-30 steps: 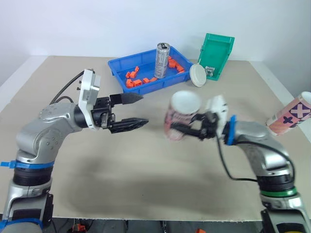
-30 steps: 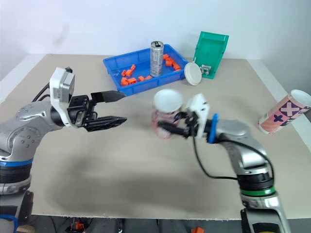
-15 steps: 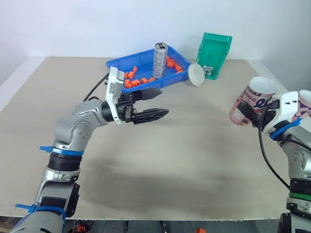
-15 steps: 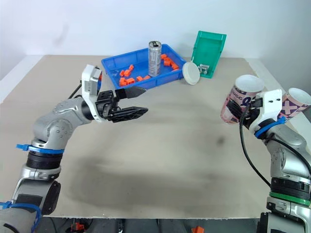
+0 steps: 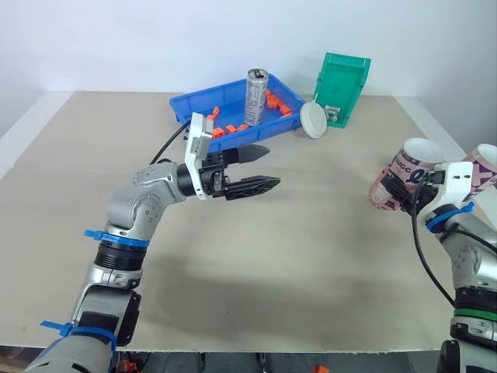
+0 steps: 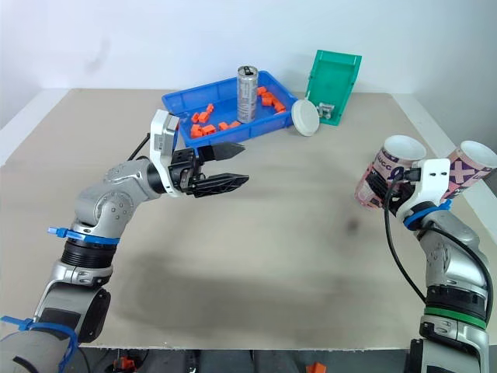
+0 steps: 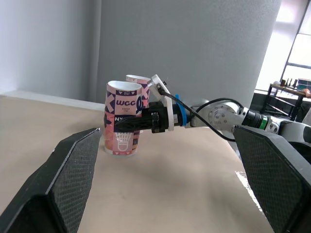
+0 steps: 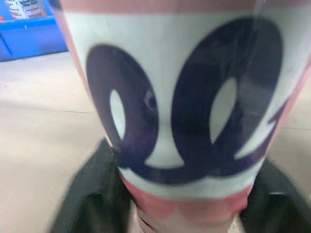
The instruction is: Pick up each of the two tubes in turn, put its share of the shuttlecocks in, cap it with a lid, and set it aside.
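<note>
One tube (image 5: 392, 167) is clenched in my right claw (image 5: 400, 192) over the table (image 5: 311, 256), far right, upright, just beside the second tube (image 5: 483, 165). My left claw (image 5: 272, 165) hangs spread open near the blue tray (image 5: 186, 105).

I see a pink-and-white tube (image 5: 396, 172) with navy lettering, a blue tray (image 5: 203, 99) holding orange pieces (image 5: 276, 99), a green bin (image 5: 345, 81), a white lid (image 5: 314, 120).

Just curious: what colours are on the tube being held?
The tube is pink and white with dark lettering; left wrist view shows it best.
</note>
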Motion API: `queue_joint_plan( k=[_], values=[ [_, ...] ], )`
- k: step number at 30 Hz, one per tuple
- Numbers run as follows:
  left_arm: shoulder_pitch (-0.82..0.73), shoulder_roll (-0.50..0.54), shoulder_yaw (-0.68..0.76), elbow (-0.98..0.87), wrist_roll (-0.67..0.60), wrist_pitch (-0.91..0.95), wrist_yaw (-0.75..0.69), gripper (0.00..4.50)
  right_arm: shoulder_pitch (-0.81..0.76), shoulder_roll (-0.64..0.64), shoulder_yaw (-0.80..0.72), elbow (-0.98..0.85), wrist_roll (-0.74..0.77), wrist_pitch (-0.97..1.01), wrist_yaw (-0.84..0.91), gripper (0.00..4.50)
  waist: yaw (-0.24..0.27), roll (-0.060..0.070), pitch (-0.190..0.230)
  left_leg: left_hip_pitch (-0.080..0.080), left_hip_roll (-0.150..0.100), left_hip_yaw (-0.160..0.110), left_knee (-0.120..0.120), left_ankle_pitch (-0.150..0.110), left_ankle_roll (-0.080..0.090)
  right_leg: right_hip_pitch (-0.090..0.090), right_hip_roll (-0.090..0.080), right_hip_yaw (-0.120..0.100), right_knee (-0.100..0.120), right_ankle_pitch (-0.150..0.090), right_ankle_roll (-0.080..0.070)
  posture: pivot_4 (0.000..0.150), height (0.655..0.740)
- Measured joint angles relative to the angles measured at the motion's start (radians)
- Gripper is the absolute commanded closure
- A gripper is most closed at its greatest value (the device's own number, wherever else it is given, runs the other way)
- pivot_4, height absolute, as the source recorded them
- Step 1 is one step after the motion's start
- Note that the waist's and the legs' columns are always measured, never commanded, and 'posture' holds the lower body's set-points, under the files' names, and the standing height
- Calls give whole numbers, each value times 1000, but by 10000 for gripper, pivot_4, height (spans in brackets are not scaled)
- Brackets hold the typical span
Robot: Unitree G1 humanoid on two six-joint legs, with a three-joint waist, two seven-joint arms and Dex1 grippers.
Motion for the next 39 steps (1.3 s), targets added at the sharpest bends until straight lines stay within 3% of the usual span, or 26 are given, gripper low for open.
queue_joint_plan(
  k=[9, 19, 20, 27, 31, 39],
  values=[
    [-11, -2, 2, 2, 6, -4, 4, 0, 58, -17, 61, 66, -52, 35, 4, 508, -1, 1, 0, 0, 0, 1, 0, 0, 0, 0, 0, 1, 0, 0, 0, 1500, 7400],
    [-4, 24, -7, -2, 23, -7, -17, 0, 187, -107, 69, -53, -61, 78, 106, 508, 0, 2, -1, 0, 0, 1, 0, 0, 0, 0, 0, 1, 0, 0, 1, 1500, 7400],
    [44, 102, -16, 0, 61, -16, -42, 0, 261, -168, 71, -110, -63, 74, 164, 508, 0, 4, -2, 2, 0, 1, -2, 0, 0, 1, 0, 1, 0, -2, 0, 1500, 7400],
    [202, 188, 18, -18, 91, -14, -4, 0, 364, -164, 73, -370, 22, 124, 264, 508, -3, 3, -1, 2, 1, 1, -1, 0, 0, 0, 0, 1, 0, 0, 0, 1500, 7400],
    [319, 235, 99, -35, 96, 13, 78, 0, 369, -112, 80, -482, 64, 133, 262, 508, -3, 2, -1, 2, 1, 1, -1, 0, 0, 0, 0, 1, 0, 0, 0, 1500, 7400],
    [487, 243, 202, -98, 98, 22, 204, 0, 297, -20, 235, -623, 144, 175, 277, 508, 6, 1, 0, 0, 1, 1, 0, 0, -1, -1, -1, 0, 0, -1, -1, 1500, 7400]
  ],
)
